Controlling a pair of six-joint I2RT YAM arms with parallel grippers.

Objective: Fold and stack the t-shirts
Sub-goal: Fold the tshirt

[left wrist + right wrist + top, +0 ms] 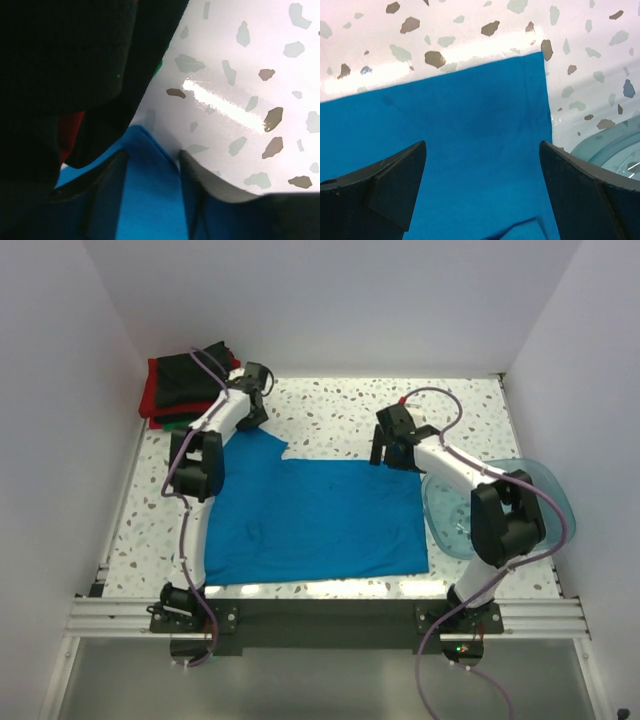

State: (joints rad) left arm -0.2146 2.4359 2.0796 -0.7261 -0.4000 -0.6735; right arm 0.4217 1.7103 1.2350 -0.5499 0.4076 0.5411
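at the left gripper [152,156]: half-closed astride a raised far-left corner of the blue t-shirt [150,205], with blue cloth filling the gap between the jaws; cannot tell whether pinched or merely straddled

at the right gripper [482,146]: spread wide and empty, hovering above the shirt's far right corner, touching nothing that shows

outward from there: blue shirt spread flat on the speckled table [340,410] between the two arms, near hem close to the bases; folded t-shirts [185,380], black over red with a sliver of green, stacked at the far left corner just beside the left jaws; translucent tub [545,480] just beside the shirt's right edge

probably the opening of a fold, far edge toward near edge

to do it well:
- finish the left pinch on blue cloth only, keeping clear of the black fold hanging right next to the jaw
- drop the right straight down onto its corner, biting close to the edge and through both layers
- lift only once both corners are held, at matched height, keeping the far edge taut
- steer the right wrist away from the tub rim

no brand, label or writing readable anywhere; plain cloth, unmarked tub
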